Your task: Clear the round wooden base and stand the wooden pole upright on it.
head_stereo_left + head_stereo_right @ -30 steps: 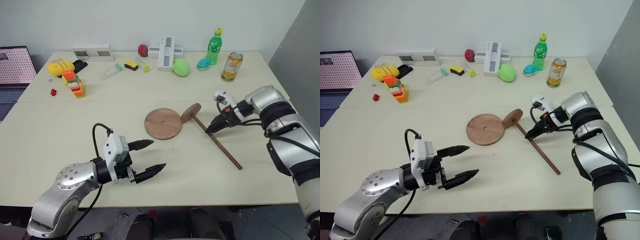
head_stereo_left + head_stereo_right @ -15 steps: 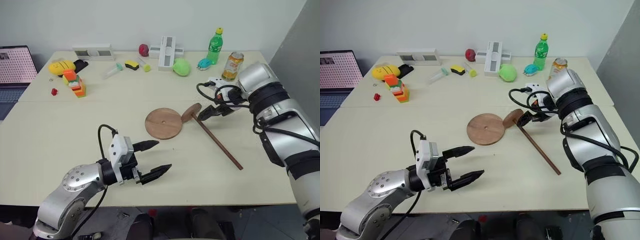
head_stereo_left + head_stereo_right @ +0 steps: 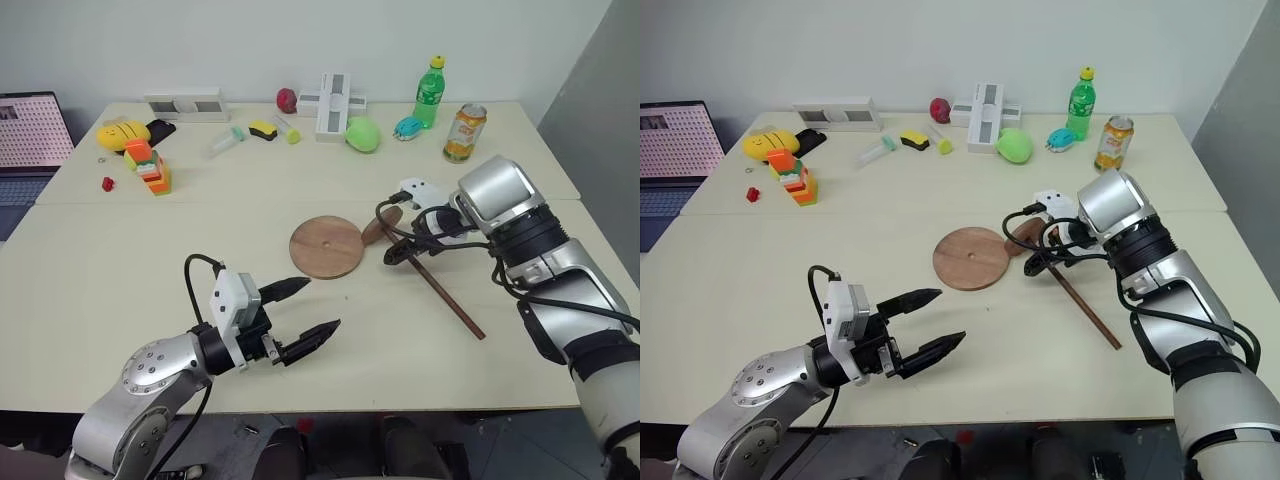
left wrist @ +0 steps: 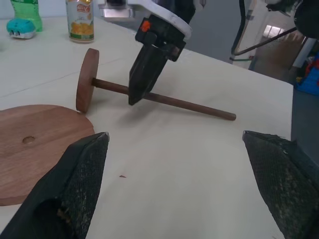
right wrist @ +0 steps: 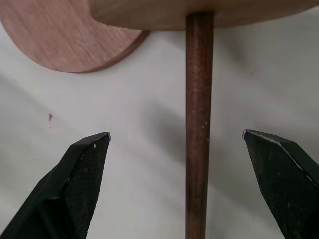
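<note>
1. Reddish-brown wood marks your landmark: the round wooden base [image 3: 327, 246] lies flat on the cream table [image 3: 200, 230], bare on top, its small centre hole showing.

2. Your wooden pole [image 3: 435, 290] lies on its side to the robot's right of that base. Its small end disc [image 4: 87, 79] stands on edge just beside the base rim; whether the two touch you cannot tell. The rod runs away from the base, toward the table's near right edge.

3. Your right gripper [image 3: 392, 254] points steeply down over the rod, close to the disc end and just to the right of the base. Its fingers [image 5: 79, 184] are spread wide, one on each side of the rod, with clear table between each finger and the wood. Nothing is gripped. From the left wrist view its dark tip sits at the rod, but you cannot tell whether it touches.

4. Your left gripper [image 3: 300, 315] hovers level on the near side of the base, pointing to the right past it, well short of the rim. Its jaws stand wide apart and hold nothing.

5. Beyond the base, along the table's far edge, you have a green bottle [image 3: 428, 93], a drink can [image 3: 463, 133], a green ball-like toy [image 3: 362, 134] and a white block set [image 3: 333, 103]. Far left of the base sit stacked coloured blocks [image 3: 152, 172].
</note>
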Motion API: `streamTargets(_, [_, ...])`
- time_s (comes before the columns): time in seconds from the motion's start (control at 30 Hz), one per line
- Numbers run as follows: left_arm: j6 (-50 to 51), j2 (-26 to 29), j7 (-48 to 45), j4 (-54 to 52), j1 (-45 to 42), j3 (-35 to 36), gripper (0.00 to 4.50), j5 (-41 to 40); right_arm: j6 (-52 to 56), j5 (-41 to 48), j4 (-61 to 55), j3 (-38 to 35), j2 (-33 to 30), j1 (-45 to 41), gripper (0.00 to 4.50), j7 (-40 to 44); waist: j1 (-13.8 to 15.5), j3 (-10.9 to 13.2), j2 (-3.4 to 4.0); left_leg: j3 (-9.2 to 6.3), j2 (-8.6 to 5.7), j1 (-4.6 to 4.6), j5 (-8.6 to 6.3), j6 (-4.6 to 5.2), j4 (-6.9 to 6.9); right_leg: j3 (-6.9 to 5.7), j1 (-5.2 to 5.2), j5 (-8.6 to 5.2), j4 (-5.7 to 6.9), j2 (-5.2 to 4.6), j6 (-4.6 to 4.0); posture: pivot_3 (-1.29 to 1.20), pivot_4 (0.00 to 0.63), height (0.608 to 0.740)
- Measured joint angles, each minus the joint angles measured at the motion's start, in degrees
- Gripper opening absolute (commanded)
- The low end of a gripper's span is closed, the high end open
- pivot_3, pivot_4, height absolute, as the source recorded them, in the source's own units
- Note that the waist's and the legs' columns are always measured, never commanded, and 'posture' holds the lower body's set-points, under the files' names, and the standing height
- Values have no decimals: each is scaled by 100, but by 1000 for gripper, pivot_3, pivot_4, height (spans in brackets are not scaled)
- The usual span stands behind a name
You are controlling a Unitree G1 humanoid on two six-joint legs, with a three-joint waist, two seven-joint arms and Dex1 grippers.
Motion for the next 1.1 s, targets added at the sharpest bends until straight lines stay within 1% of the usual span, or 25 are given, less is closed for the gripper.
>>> streamTargets(0.23, [30, 11, 108, -78, 29, 0, 4500, -49, -353, 57, 72, 41, 20, 44, 4494, -178, 0, 0, 0, -1, 1, 0, 0, 0, 0, 0, 0, 0, 0, 1, 0, 0, 150, 740])
streamTargets(0.43, [116, 25, 136, -167, 24, 0, 4500, -119, -895, 46, 742, 42, 223, 50, 4494, -341, -2, -1, -1, 0, 1, 2, 0, 0, 0, 0, 2, 0, -1, 2, 0, 0, 150, 740])
streamTargets(0.53, [128, 31, 154, -169, 21, 0, 4500, -148, -1066, 46, 958, 36, 231, 8, 3974, -331, -2, -1, -2, -1, 1, 7, 0, 0, 1, 0, 7, 0, 0, 2, 0, 0, 150, 740])
streamTargets(0.6, [131, 38, 158, -169, 21, 0, 4500, -151, -1112, 3, 1066, 45, 229, -12, 3468, -321, -2, -1, -2, -1, 1, 8, 0, 0, 1, 0, 8, 0, 0, 2, 0, 0, 150, 740])
streamTargets(0.67, [132, 42, 158, -170, 19, 0, 4500, -152, -1115, -13, 1090, 55, 226, -19, 2856, -308, -2, -1, -2, 0, 1, 8, 0, 0, 0, 0, 7, 0, -1, 2, 0, 0, 150, 740])
streamTargets(0.8, [141, 51, 153, -169, -15, 0, 4500, -154, -1082, -52, 1082, 159, 195, -28, 1885, -194, -1, -1, -2, 0, 2, 7, 0, 0, -2, 0, 6, 0, -3, 2, 0, 0, 150, 740])
streamTargets(0.87, [148, 52, 151, -169, -38, 0, 4500, -156, -1038, -52, 1041, 240, 167, -27, 1493, -114, 0, -1, -2, 0, 2, 7, 0, 0, -2, 0, 6, 0, -3, 2, 0, 0, 150, 740])
streamTargets(1.0, [160, 52, 147, -168, -96, 0, 4500, -162, -999, -53, 1020, 336, 129, -26, 469, -44, -1, -1, -2, 0, 1, 7, 0, 0, -2, 0, 6, 0, -3, 2, 0, 0, 150, 740])
streamTargets(1.03, [164, 53, 145, -168, -97, 0, 4500, -163, -999, -53, 1018, 358, 114, -26, 280, -25, -1, -1, -2, 0, 1, 7, 0, 0, -2, 0, 6, 0, -3, 2, 0, 0, 150, 740])
streamTargets(1.1, [174, 53, 135, -168, -98, -1, 4500, -164, -999, -52, 1015, 366, 104, -26, 258, 5, 0, -1, -2, 0, 1, 7, 0, 0, -2, 0, 6, 0, -3, 2, 0, 0, 150, 740])
